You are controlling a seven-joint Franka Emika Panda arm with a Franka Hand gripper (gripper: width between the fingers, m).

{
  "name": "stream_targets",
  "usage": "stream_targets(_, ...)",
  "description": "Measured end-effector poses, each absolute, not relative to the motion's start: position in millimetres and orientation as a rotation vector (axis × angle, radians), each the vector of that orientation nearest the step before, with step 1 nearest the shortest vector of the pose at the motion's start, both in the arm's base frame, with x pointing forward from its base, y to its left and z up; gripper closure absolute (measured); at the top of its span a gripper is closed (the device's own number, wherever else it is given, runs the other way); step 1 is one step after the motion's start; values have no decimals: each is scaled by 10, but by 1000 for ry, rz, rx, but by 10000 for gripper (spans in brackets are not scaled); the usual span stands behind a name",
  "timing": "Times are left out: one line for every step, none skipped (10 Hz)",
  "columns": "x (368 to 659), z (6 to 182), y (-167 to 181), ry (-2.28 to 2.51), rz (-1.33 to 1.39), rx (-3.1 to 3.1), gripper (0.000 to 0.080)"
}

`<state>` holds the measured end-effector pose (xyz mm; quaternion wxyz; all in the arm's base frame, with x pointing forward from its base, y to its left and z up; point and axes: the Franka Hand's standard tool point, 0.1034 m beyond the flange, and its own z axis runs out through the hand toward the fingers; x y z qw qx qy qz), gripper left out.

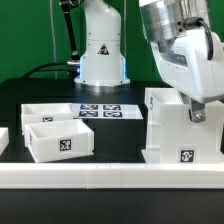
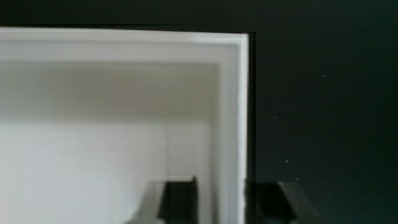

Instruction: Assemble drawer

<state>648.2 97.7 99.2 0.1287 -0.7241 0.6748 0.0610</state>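
Note:
The white box casing [image 1: 178,125] stands at the exterior view's right, with a tag low on its front. My gripper [image 1: 197,112] is down over the casing's top front edge. In the wrist view the casing's thin wall [image 2: 230,110] runs between my two dark fingertips [image 2: 178,203], one inside and one outside. The jaws stand narrow and pinch the wall. Two shallow white trays sit at the exterior view's left, one in front [image 1: 60,141] and one behind [image 1: 42,113]. Each front tag shows.
The marker board [image 1: 100,110] lies flat behind the trays, in front of the robot's base [image 1: 102,55]. A long low white border rail [image 1: 110,178] runs along the table's near edge. The tabletop is black.

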Motion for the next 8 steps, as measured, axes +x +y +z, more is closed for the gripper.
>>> stream_targets(6413, 1007, 955, 1845, 165, -2210, 558)
stream_targets(6323, 1053, 941, 1769, 168, -2275, 376)
stream_targets(6272, 1153, 919, 1682, 161, -2337, 204)
stream_targets(6249, 1251, 874, 1591, 153, -2393, 204)
stream_targets(6218, 1313, 822, 1538, 139, -2418, 167)
stream_targets(6204, 1277, 850, 1548, 148, -2415, 153)
stream_targets(6200, 1262, 858, 1539, 150, -2422, 153)
stream_targets(6176, 1250, 834, 1468, 148, -2477, 151)
